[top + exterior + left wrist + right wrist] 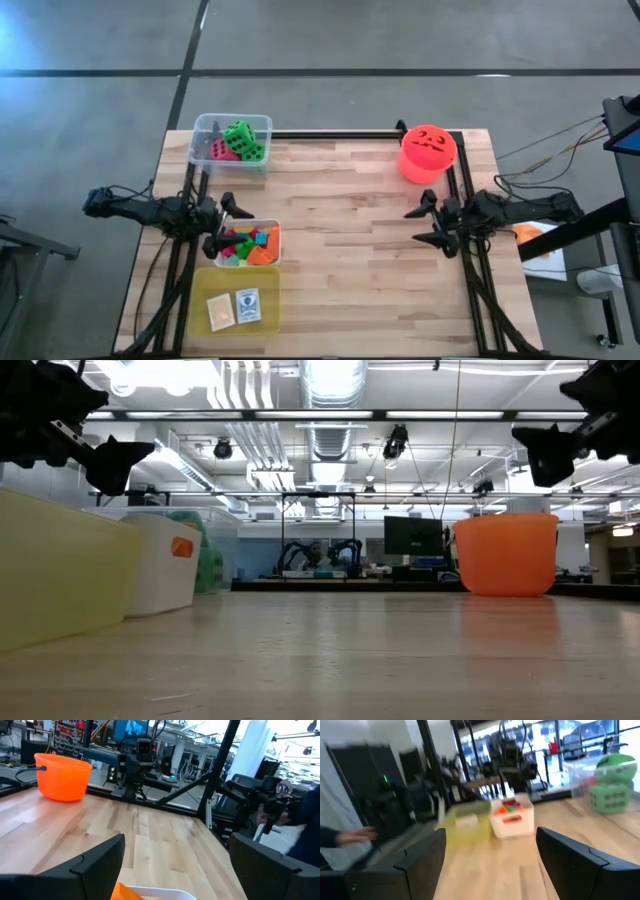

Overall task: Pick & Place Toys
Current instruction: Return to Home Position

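Gaping empty, left hand (225, 224) and right hand (416, 226) flank bright jumbled blocks (250, 245).

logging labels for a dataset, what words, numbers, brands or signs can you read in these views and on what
No word, brand or number can be read in any view.
On the printed card in the yellow tub: dark print, too small to read.
On the paler card beside it: a faint mark, too small to read.
On the orange bucket: a black face, no letters.
On the green die and pink die: black dots only.
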`<state>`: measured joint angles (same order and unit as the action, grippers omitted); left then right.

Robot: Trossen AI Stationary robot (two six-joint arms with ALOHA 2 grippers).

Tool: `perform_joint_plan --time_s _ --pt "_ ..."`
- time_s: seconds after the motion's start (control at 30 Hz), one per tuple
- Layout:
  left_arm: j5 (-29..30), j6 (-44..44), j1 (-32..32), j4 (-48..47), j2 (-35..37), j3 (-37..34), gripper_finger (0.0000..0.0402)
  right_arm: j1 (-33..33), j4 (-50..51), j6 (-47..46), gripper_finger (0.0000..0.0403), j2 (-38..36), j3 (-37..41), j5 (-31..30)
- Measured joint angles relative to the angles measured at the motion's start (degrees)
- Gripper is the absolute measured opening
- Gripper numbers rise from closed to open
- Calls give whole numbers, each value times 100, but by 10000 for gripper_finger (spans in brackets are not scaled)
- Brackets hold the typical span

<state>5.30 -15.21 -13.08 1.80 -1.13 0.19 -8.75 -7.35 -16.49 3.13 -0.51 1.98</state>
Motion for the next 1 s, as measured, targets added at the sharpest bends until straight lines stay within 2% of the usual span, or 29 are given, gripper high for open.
perform_joint_plan --time_s 0.2,1.0 --pt "0 1 0 0 0 -2 342 -2 673 402 302 128 0 -7" --pt "0 -16 4 -4 -22 -7 341 -1 671 409 302 296 0 -50"
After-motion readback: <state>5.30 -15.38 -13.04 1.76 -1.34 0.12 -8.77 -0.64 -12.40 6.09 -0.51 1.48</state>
